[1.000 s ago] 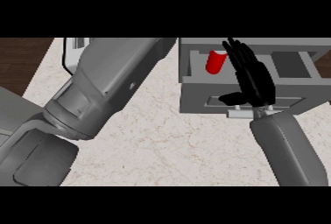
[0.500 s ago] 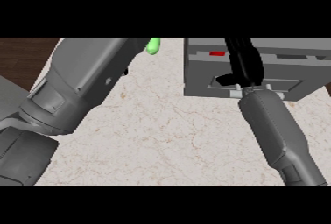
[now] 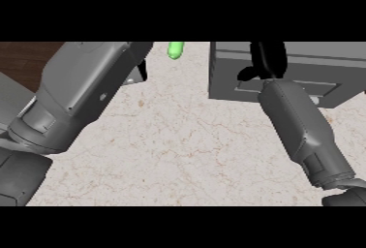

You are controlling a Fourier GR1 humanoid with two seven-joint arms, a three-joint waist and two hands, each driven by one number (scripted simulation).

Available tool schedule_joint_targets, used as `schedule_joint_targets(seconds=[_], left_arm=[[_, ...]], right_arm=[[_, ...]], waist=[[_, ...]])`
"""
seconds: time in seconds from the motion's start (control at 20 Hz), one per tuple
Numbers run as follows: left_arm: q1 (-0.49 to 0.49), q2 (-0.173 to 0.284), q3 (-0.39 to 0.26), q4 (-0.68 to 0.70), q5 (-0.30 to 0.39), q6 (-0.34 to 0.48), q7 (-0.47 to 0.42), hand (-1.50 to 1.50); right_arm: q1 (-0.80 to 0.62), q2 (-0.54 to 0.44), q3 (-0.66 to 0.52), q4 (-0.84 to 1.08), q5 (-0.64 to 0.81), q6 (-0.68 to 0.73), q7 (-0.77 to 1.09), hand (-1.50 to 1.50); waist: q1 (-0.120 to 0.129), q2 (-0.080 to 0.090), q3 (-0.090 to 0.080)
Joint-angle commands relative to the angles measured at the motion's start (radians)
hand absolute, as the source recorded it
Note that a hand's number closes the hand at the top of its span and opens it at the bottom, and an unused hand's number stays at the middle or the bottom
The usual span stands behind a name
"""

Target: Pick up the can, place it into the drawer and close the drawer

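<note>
Drawer [image 3: 286, 87] looked pushed in further than half a second before; the can, seen inside earlier, no longer showed. My right hand [image 3: 266, 60] lay against its front, fingers straight and together. Left hand [image 3: 142, 71] mostly hidden, fingers unclear. Green object [image 3: 175, 49] on the counter [image 3: 186, 145]

can hidden; right hand [image 3: 266, 60] fingers cut off.

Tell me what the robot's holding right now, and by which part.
Nothing that shows. The right hand lies against the grey drawer unit without gripping it; the left hand is mostly hidden, its fingers unclear.
</note>
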Motion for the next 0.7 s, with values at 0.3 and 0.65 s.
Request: schedule_joint_targets(seconds=[0.3, 0.65], left_arm=[[0.115, 0.050, -0.021, -0.143, -0.015, -0.017, 0.035, -1.50], [0.170, 0.094, -0.024, -0.244, -0.013, -0.019, 0.080, -1.50]], right_arm=[[-0.211, -0.031, -0.062, 0.147, -0.012, -0.030, -0.015, -1.50], [-0.224, 0.002, -0.155, 0.138, -0.135, -0.003, -0.151, -1.50]], waist=[[0.035, 0.009, -0.001], [0.030, -0.002, 0.001]])
